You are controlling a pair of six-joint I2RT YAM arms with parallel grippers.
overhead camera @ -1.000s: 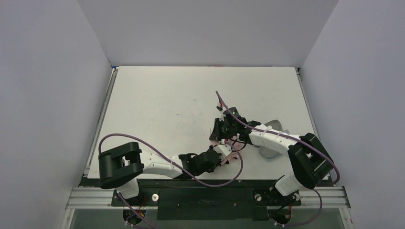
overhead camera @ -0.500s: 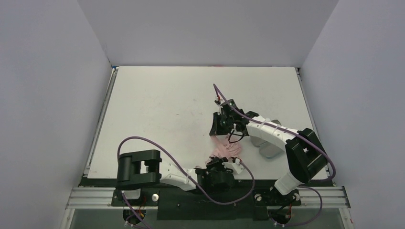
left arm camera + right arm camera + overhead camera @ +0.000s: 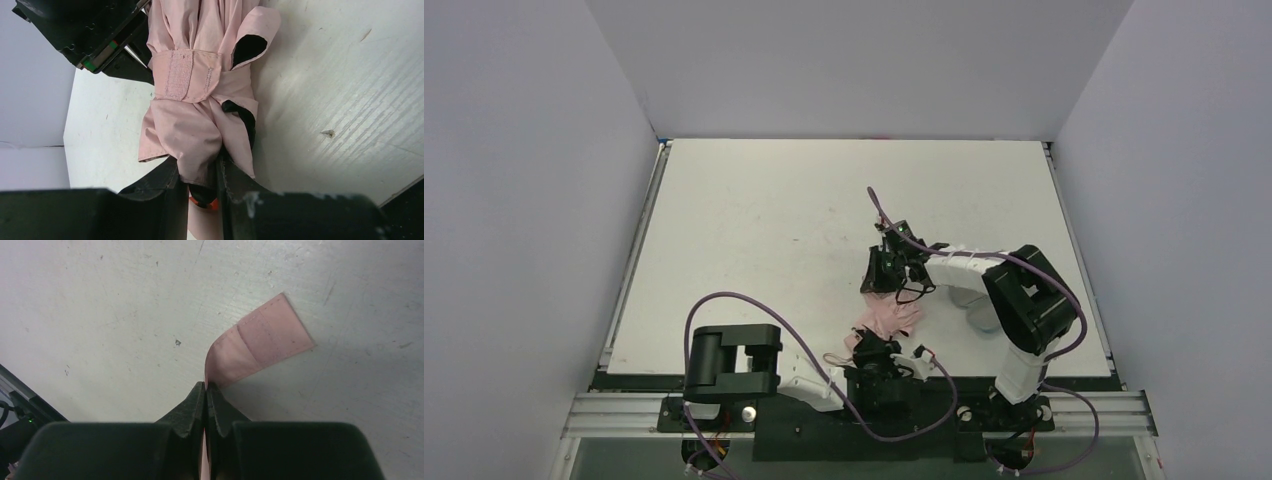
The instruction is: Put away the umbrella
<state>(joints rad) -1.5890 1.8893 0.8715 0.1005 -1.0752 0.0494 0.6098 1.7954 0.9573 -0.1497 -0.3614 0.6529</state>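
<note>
The folded salmon-pink umbrella [image 3: 890,316] lies on the white table near the front edge, between my two grippers. In the left wrist view the umbrella [image 3: 200,115] has its velcro band [image 3: 187,75] wrapped round it. My left gripper [image 3: 200,167] is shut on the umbrella's near end; it also shows in the top view [image 3: 874,350]. My right gripper [image 3: 885,272] is at the umbrella's far end. In the right wrist view my right gripper [image 3: 206,387] is shut on a pink strap [image 3: 260,342], whose free end lies flat on the table.
A pale oblong case [image 3: 977,312] lies on the table under my right forearm, right of the umbrella. The table's [image 3: 754,230] front edge and the black mounting rail [image 3: 854,425] are just behind my left gripper. Grey walls enclose the table on three sides.
My left arm has folded back toward the near edge, but its gripper has stayed almost in place on the umbrella's near end. My right gripper has come down toward the table and its elbow has swung in. More pink fabric shows between the grippers.
</note>
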